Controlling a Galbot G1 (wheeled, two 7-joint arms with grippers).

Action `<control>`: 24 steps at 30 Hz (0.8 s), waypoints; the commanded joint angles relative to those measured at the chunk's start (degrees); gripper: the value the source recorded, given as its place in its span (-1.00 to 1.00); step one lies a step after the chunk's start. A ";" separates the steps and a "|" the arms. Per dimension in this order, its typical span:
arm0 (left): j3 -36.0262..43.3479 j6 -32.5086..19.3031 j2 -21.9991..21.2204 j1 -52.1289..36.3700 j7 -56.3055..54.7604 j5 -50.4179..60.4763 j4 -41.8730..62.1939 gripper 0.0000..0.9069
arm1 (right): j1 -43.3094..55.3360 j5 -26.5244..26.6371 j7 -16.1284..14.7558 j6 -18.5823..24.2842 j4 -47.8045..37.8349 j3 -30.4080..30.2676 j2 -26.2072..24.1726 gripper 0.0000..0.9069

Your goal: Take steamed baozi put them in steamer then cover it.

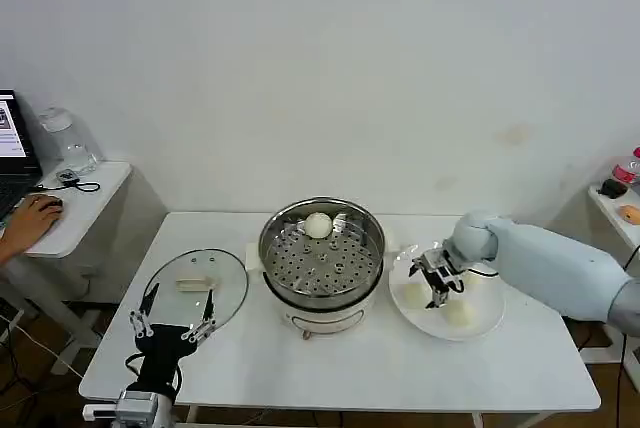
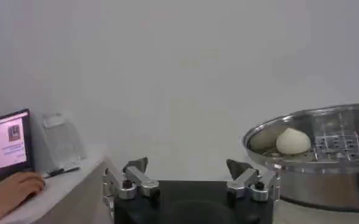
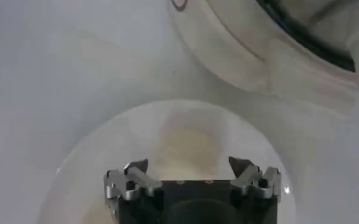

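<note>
i see the steamer (image 1: 322,266) at the middle of the white table (image 1: 300,368), its round steel pot standing upright on the cream base with the mouth open to the top. one steamed baozi (image 1: 318,225) sits on the perforated floor at the far side of the pot, close to the wall; the left wrist view shows the same bun (image 2: 293,141) just inside the rim.

to the right of the steamer lies a flat white plate (image 1: 487,325). three more buns rest on it, one on its left part (image 1: 411,295), one nearer and one partly hidden behind my right gripper. my right gripper (image 1: 441,283) hangs over this plate between them, fingers spread wide with nothing between them. in the right wrist view a pale bun (image 3: 188,146) lies on the plate just ahead of the open fingers.

the cover (image 1: 196,289) lies flat on the table to the left of the steamer, its cream bar handle (image 1: 195,285) running left to right. my left gripper (image 1: 172,326) waits high above the table, fingers wide apart and holding nothing.
</note>
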 commanded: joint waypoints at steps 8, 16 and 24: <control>-0.09 -0.04 -0.08 0.29 -0.11 0.07 -0.99 1.00 | -1.82 -1.70 0.17 -0.70 -2.15 1.88 1.68 0.38; 0.03 -0.03 -0.16 0.28 -0.16 0.10 -0.89 1.00 | -0.96 -1.41 -0.48 -0.84 -0.88 2.39 0.19 0.20; 0.26 0.18 0.18 0.24 -0.13 0.04 -1.26 1.00 | 9.75 2.19 -1.88 -1.62 5.80 -2.14 -7.16 0.24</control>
